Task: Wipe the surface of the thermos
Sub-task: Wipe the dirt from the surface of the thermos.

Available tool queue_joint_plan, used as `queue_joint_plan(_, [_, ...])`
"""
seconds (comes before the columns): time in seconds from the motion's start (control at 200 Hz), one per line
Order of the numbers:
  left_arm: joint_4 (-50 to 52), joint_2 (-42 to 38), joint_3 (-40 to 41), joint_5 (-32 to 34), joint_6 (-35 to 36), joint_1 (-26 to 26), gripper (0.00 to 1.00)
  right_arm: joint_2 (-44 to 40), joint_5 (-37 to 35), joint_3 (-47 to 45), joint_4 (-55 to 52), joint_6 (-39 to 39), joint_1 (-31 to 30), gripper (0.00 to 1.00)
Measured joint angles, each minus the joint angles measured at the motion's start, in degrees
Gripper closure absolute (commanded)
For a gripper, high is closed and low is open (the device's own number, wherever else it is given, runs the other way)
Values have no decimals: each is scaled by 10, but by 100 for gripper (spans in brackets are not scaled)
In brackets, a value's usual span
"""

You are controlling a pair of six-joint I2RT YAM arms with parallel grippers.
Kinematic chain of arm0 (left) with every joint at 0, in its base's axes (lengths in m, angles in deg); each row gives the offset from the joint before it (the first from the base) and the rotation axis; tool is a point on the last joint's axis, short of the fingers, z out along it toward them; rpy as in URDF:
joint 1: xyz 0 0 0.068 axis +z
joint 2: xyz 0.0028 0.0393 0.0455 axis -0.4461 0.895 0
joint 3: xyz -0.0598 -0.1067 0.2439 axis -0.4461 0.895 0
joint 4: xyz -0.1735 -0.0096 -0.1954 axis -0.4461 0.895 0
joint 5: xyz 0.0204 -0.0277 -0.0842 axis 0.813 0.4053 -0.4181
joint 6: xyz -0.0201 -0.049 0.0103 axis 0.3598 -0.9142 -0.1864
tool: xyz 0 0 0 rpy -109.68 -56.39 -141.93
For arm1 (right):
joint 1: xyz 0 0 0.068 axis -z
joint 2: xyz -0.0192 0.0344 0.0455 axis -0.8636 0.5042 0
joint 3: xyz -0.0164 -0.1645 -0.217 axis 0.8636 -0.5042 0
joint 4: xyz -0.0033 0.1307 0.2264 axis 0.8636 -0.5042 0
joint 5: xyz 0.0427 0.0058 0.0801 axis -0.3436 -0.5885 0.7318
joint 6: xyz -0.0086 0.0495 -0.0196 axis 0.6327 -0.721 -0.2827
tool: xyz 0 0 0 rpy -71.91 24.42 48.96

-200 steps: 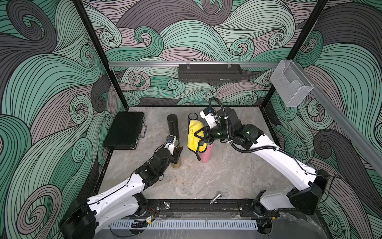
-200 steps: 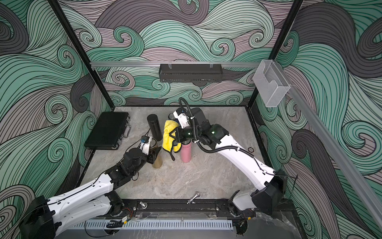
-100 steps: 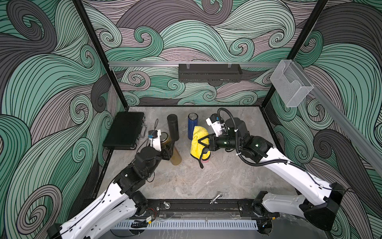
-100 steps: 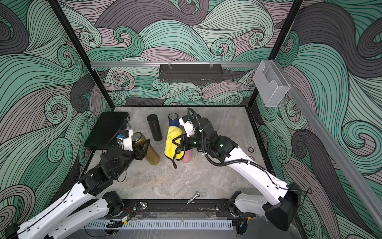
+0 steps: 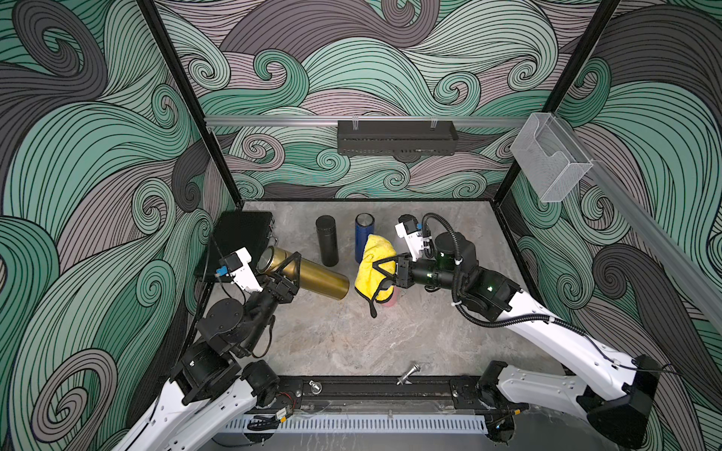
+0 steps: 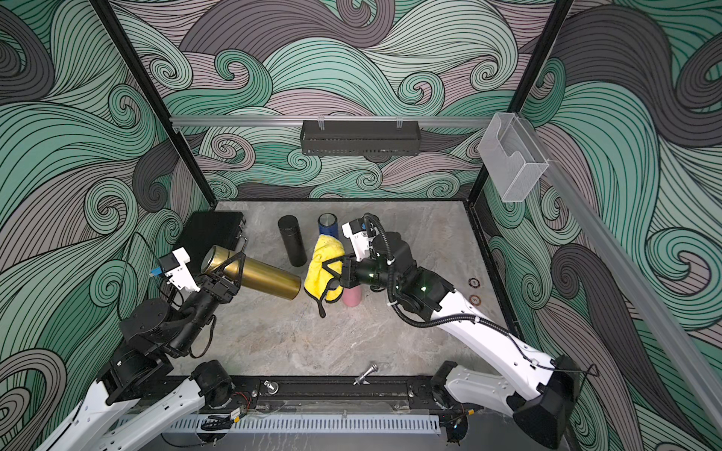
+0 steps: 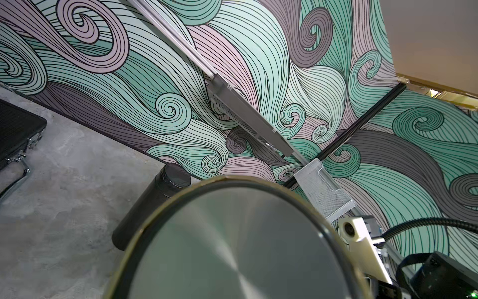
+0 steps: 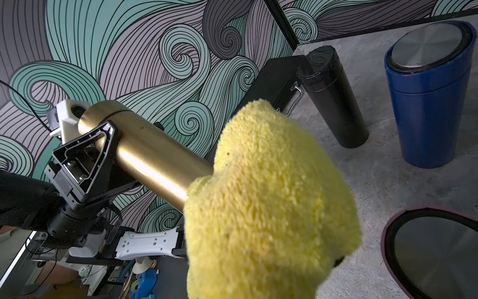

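The gold thermos (image 5: 312, 275) (image 6: 269, 279) hangs sideways above the table, with my left gripper (image 5: 290, 266) (image 6: 233, 269) shut on its lid end. Its steel lid (image 7: 240, 246) fills the left wrist view and hides the jaws there. My right gripper (image 5: 385, 273) (image 6: 333, 273) is shut on a fluffy yellow cloth (image 5: 375, 254) (image 6: 322, 257). In the right wrist view the cloth (image 8: 269, 194) covers the jaws and overlaps the thermos's base end (image 8: 152, 158). From above the cloth sits just off that end; I cannot tell whether they touch.
A black thermos (image 5: 327, 240) and a blue one (image 5: 364, 230) stand at the back, a pink one (image 6: 352, 298) under my right gripper. A black case (image 5: 242, 234) lies at the back left. A bolt (image 5: 408, 373) sticks up from the front rail.
My left gripper has lifted the gold thermos off the table, carried it left and tipped it sideways. My right gripper has drawn the cloth a little away from the back.
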Motion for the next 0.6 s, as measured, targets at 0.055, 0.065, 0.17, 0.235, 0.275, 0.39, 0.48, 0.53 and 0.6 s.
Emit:
queue_joint_plan(0.055, [-3,-13,5,7,-12,0,100,5,-7,0,4,-4,-9,100])
queue_joint_plan(0.065, [-5,-16,7,9,-14,0,100,7,-9,0,3,-5,-12,100])
queue_joint_plan(0.17, [-10,-56,19,28,-31,0,100,13,-27,0,2,-9,-44,100])
queue_joint_plan(0.235, [-19,-68,18,38,-38,0,100,18,-34,-1,6,-13,-66,100])
queue_joint_plan(0.275, [-26,-69,18,39,-40,0,100,23,-36,-1,10,-14,-75,100])
queue_joint_plan(0.39, [-36,-65,16,40,-45,1,100,55,-42,9,16,-14,-90,100])
queue_joint_plan(0.48, [-48,-54,17,39,-46,0,100,94,-42,20,28,-14,-93,100])
queue_joint_plan(0.53, [-54,-47,17,39,-45,0,100,109,-41,23,37,-14,-94,100])
queue_joint_plan(0.6, [-61,-39,17,41,-44,1,100,126,-38,24,51,-14,-95,100])
